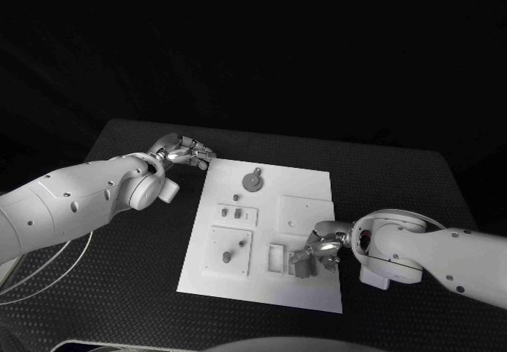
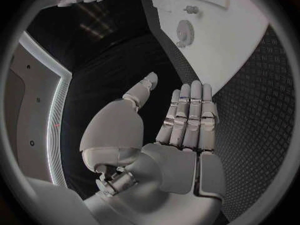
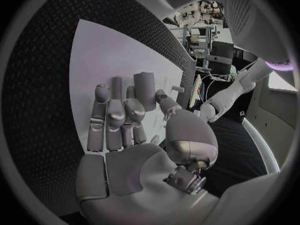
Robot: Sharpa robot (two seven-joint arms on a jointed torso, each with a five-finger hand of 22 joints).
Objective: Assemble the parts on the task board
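Near the white task board's [image 1: 306, 198] front edge the right hand [image 1: 317, 253] pinches a small grey cylindrical part [image 3: 144, 89] over the board's near right corner; lower it squarely into its seat, I judge; at the far left corner the left hand [image 1: 185, 152] hovers empty, fingers straight and together; a grey gear [image 1: 253, 180] sits nearby.

Task board [image 1: 301, 183]: smooth matt white plate, plastic-looking. Table [image 1: 423, 183] around it: black, rough with a fine diamond-tread texture. Left hand [image 1: 185, 152] off the board's far corner: shiny metal fingers. Right hand [image 1: 317, 251] over the board's near edge: glossy silver metal, smooth white shell behind.
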